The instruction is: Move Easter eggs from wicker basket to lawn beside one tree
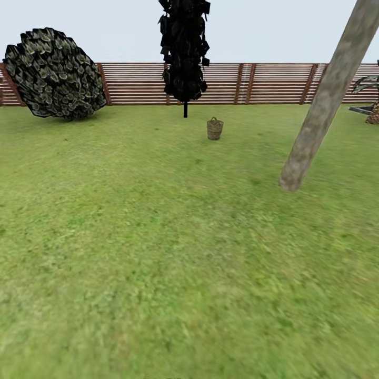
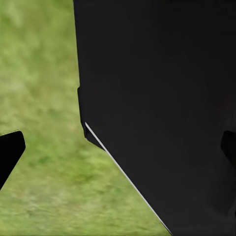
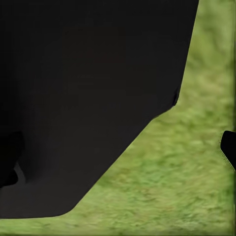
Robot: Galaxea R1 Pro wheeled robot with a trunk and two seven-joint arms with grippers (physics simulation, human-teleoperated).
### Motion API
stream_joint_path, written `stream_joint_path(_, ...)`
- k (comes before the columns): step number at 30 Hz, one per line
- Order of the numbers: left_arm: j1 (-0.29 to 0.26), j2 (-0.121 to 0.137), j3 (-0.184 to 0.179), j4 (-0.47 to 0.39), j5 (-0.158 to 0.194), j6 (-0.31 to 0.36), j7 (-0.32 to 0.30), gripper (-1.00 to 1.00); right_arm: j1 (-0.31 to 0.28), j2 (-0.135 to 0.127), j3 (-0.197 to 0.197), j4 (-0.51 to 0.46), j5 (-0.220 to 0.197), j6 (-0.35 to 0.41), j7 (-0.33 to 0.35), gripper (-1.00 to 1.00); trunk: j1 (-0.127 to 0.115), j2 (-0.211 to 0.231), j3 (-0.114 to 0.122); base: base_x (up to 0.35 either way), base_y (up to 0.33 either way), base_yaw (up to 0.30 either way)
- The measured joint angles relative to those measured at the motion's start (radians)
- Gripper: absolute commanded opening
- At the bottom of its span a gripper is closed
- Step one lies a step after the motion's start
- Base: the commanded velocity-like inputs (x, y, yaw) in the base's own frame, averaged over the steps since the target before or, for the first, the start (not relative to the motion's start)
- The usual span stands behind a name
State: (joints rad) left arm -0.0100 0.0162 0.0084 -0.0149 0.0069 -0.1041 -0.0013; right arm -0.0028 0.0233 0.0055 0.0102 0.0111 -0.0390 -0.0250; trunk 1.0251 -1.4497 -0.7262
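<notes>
Head view: wicker basket (image 1: pixel 215 129) upright on the lawn (image 1: pixel 158 252), far ahead, well short of the slatted fence (image 1: pixel 263 83); contents too small to tell. Dark cypress-like tree (image 1: pixel 184 50) just behind and left of it; round bush (image 1: pixel 52 73) far left; bare grey-brown tree trunk (image 1: pixel 326 100) leaning at right, nearer.

Left wrist view: finger (image 2: pixel 10 152) tips spread wide, nothing between; black robot body (image 2: pixel 162 98) blocking most of the grass beyond.

Right wrist view: finger (image 3: pixel 228 145) at the edge, other tip lost against black body (image 3: pixel 88 88); opening cannot be told.
</notes>
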Motion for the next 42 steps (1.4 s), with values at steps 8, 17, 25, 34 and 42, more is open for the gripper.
stream_joint_path(8,0.003,0.001,-0.001,0.001,-0.002,-0.077,-0.012,1.0,0.0,0.001,0.0,0.003,0.001,0.0,0.0,1.0,0.0,0.0,-0.006,0.0,0.006,0.262)
stream_joint_path(17,0.012,0.002,-0.002,0.003,-0.002,-0.094,-0.069,1.0,0.0,0.001,0.0,0.006,0.001,0.0,0.0,1.0,0.0,0.0,-0.013,0.059,0.182,0.269)
stream_joint_path(25,0.013,0.002,-0.003,0.004,-0.003,-0.096,-0.075,1.0,0.0,-0.001,-0.001,0.002,0.0,-0.001,0.0,1.0,0.0,0.0,-0.015,0.12,0.271,0.261)
stream_joint_path(34,0.012,0.001,-0.009,0.003,-0.007,-0.103,-0.076,1.0,0.0,-0.004,-0.002,0.001,-0.005,-0.001,0.0,1.0,-0.001,0.0,-0.015,0.245,0.232,0.056)
stream_joint_path(42,0.011,0.001,-0.01,0.003,-0.008,-0.118,-0.076,1.0,0.0,0.001,0.003,-0.001,0.0,0.0,0.001,1.0,-0.001,0.0,-0.015,0.294,0.188,0.004)
